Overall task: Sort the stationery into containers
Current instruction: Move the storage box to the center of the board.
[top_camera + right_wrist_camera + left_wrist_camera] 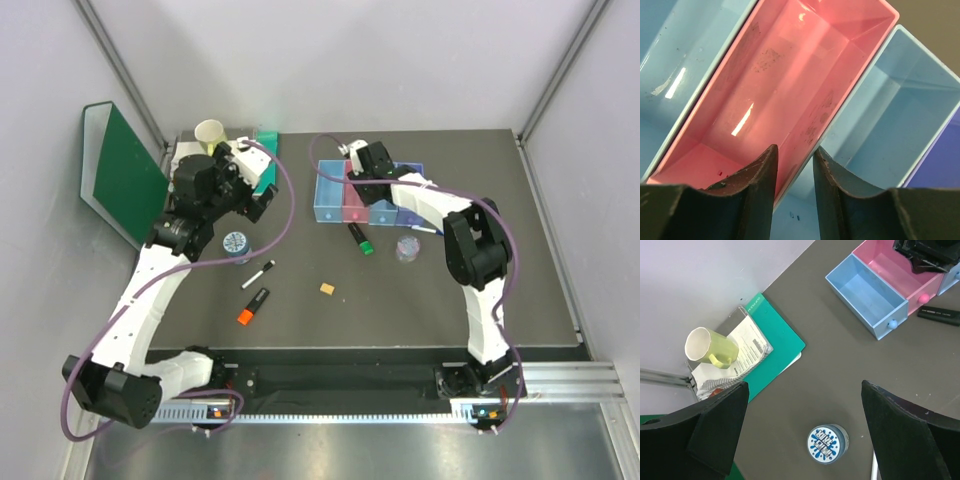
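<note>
Folder: a large green folder (125,175) is being propped upright at the far left, beside the dark table (500,300).
Cup: a pale green cup with a handle (707,347) is being kept upright at the back left corner, next to some papers.
Left gripper: the left gripper (804,387) is being held above the table with its fingers spread wide, gripping nothing.
Tin: the round blue-patterned tin (827,444) is being left flat on the table, below the spread fingers and apart from them.
Loose items: a slim white pen (258,275) and a black highlighter with an orange cap (253,306) are being left in front of the tin, slightly to the right, with a tiny tan block (327,288) farther right.
Bins: the row of four joined plastic bins (355,205) is being kept at the back centre, with the light blue bin (865,295) leftmost.
Right gripper: the right gripper (795,152) is being held low over the row, its fingers a narrow gap apart astride the wall shared by the pink bin (790,75) and the blue bin (900,115). That wall is not being pinched yet.
Front of bins: a black highlighter with a green cap (360,240) is being left just in front of the pink bin, and a clear round tub (408,248) to its right.
</note>
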{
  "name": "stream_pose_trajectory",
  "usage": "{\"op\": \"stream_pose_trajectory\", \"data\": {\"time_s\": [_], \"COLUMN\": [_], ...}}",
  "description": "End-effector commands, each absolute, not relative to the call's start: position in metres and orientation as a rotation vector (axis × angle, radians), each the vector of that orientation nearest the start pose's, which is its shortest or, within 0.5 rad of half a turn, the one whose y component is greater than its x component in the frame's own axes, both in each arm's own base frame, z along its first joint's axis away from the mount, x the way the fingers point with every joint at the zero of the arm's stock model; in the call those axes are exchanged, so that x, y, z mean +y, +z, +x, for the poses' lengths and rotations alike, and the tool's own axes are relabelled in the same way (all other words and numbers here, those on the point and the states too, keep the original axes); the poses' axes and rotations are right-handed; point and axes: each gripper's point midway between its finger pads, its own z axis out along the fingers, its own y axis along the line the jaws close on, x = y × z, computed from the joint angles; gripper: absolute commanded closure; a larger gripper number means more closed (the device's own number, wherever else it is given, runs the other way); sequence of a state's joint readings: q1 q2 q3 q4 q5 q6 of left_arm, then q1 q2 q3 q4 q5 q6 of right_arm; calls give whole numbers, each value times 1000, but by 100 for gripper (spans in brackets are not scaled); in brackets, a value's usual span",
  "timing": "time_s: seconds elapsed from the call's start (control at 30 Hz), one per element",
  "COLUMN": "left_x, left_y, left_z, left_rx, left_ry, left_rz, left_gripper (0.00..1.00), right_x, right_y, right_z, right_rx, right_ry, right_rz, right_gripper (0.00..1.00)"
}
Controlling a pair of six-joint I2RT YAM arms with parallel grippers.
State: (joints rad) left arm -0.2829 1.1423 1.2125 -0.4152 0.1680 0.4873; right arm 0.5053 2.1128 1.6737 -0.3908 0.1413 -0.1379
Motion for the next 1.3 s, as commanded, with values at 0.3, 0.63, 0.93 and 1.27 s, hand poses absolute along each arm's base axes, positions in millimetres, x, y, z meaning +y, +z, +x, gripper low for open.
{"op": "stream_pose_trajectory", "data": {"time_s": [0.3, 0.63, 0.93, 1.27], "left_x": [-110, -107, -106, -107], "left_y": [326, 326, 329, 340], "left_z": [353, 354, 355, 357], "left_rx": [1667, 1665, 1663, 1647], "left_ry": [-41, -40, -42, -42], "left_rz": [778, 783, 781, 791], "left_gripper": [1, 1, 1, 1], "right_x": [278, 262, 253, 267], "right_y": [119, 106, 101, 100], "right_z": [480, 449, 419, 384], "right_rx": [2207, 2282, 2325, 2348], "right_ry": [90, 50, 36, 51], "right_rz": [-613, -482, -453, -454], "right_gripper": [67, 70, 71, 73]}}
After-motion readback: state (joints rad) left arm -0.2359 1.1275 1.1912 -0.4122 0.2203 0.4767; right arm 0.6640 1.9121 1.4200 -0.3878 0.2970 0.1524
